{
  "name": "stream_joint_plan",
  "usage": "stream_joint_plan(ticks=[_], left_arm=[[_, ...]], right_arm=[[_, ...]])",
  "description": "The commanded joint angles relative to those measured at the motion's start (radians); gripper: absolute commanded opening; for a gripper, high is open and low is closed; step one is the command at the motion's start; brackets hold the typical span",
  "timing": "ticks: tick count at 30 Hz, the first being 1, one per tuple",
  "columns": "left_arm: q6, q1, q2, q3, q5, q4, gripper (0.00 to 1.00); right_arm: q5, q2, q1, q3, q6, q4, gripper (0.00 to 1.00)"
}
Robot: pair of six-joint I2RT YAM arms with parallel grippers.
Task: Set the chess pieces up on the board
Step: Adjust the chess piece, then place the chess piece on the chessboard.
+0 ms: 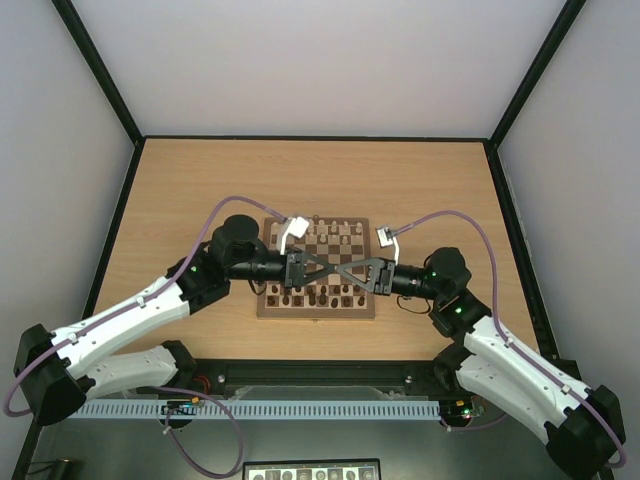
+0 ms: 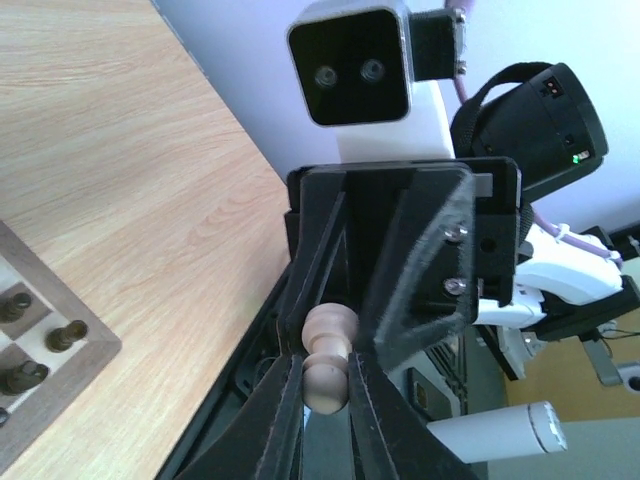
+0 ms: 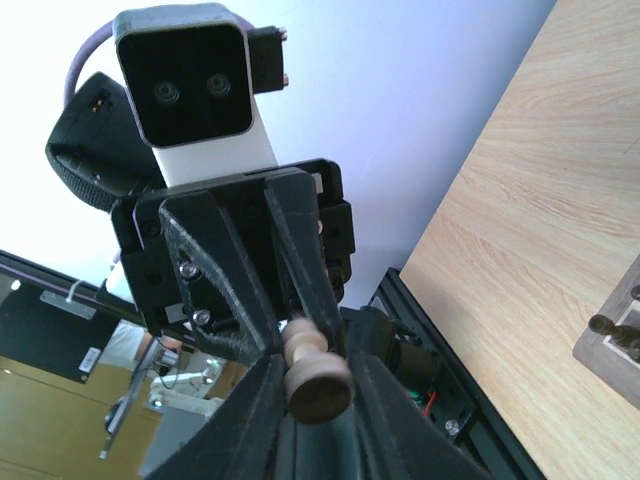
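Cream pawn point(image 2: 326, 352), nipped by left gripper point(image 2: 326, 375) as right gripper point(image 3: 318, 378) lets go in wrist views, hidden overhead above board point(image 1: 315, 313)

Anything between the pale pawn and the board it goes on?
Nothing visible below it. But the right gripper is letting go and the left gripper clamps the small pale wooden pawn above the chequered wooden chessboard, so the left one must let go first.
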Motion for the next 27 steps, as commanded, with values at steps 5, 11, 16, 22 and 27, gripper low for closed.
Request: stream_joint_plan(ticks=[5, 11, 16, 22, 27], left_arm=[[0.090, 0.104, 0.041, 0.104, -0.052, -0.238, 0.10], [0.242, 0.109, 0.240, 0.409, -0.345, -0.637, 0.10], [0.298, 0.081, 0.475, 0.624, -0.600, -0.867, 0.08], [0.297, 0.056, 0.663, 0.719, -0.776, -0.995, 0.07], [0.304, 0.054, 0.711, 0.711, -0.816, -1.004, 0.07]], right_arm=[[0.111, -0.047, 0.005, 0.080, -0.189, -0.323, 0.59], [0.304, -0.109, 0.004, 0.185, -0.395, -0.665, 0.72], [0.415, -0.108, 0.002, 0.240, -0.491, -0.814, 0.75], [0.476, -0.086, 0.002, 0.265, -0.543, -0.891, 0.85], [0.474, -0.074, -0.001, 0.249, -0.570, -0.892, 1.00]])
